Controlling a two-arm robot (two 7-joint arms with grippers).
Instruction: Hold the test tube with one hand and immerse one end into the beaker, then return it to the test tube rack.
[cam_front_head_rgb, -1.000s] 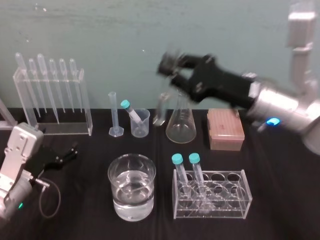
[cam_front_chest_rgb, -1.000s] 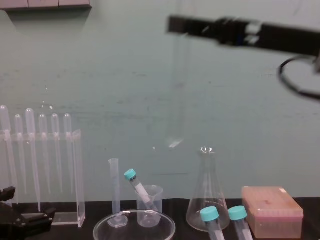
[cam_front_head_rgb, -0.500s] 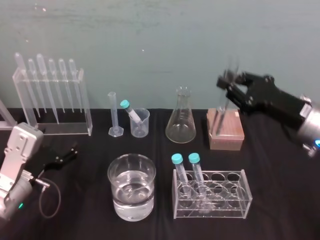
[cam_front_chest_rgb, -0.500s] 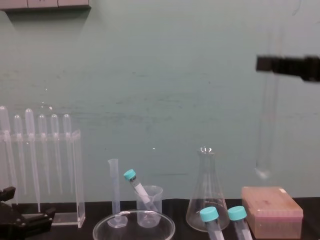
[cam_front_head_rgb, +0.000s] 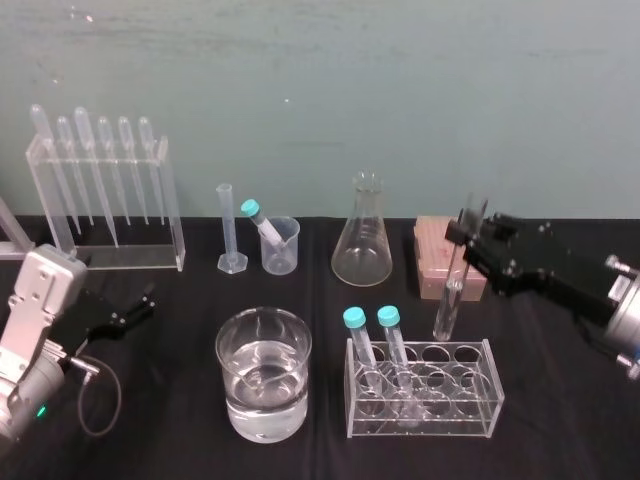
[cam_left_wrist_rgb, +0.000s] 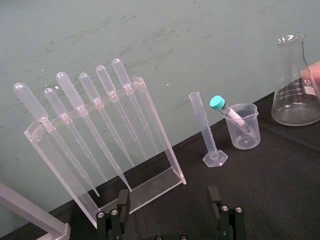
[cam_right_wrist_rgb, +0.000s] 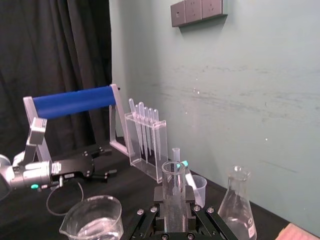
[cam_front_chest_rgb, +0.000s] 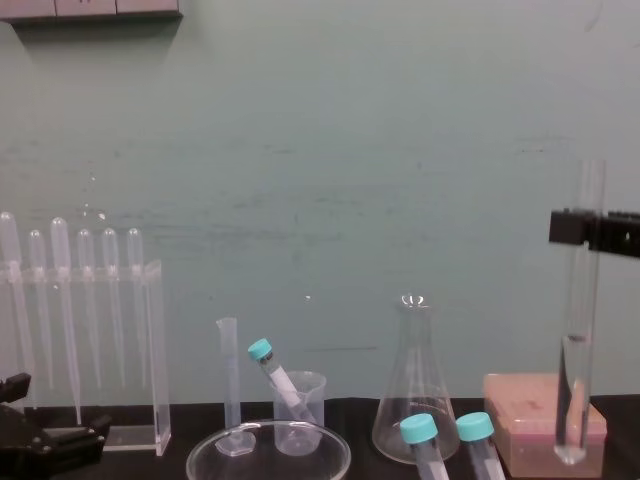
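Lowering continues: the test tube (cam_front_head_rgb: 452, 295), clamped by the right gripper (cam_front_head_rgb: 466, 240), is brought down, its end below the fingers beside the test tube rack (cam_front_head_rgb: 430, 255); return is judged near. The left gripper (cam_left_wrist_rgb: 167, 200) is parked, spread open.

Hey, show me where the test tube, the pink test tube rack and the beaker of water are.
test tube (cam_front_head_rgb: 451, 295), head view, lower shaft.
test tube rack (cam_front_head_rgb: 435, 250), head view, flat top.
beaker (cam_front_head_rgb: 262, 400), head view, front wall.
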